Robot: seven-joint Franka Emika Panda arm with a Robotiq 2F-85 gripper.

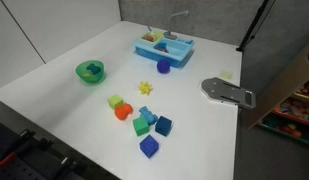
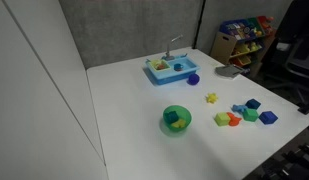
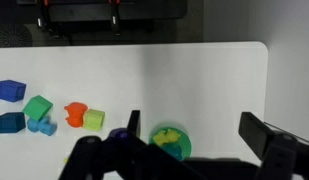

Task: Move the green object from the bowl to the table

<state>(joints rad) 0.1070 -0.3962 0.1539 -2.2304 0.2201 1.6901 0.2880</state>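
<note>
approach step, as i read it: nothing has been lifted yet. the gripper point(image 3: 191, 135) hangs above the table point(image 3: 194, 70), jaws spread wide and empty. the green object point(image 1: 91, 68) sits inside the bowl point(image 1: 90, 80), left of centre in an exterior view. in the wrist view the bowl is at the bottom middle, partly hidden by the gripper. next i'd descend, centre over the piece and close on it, clear of the rim.
</note>
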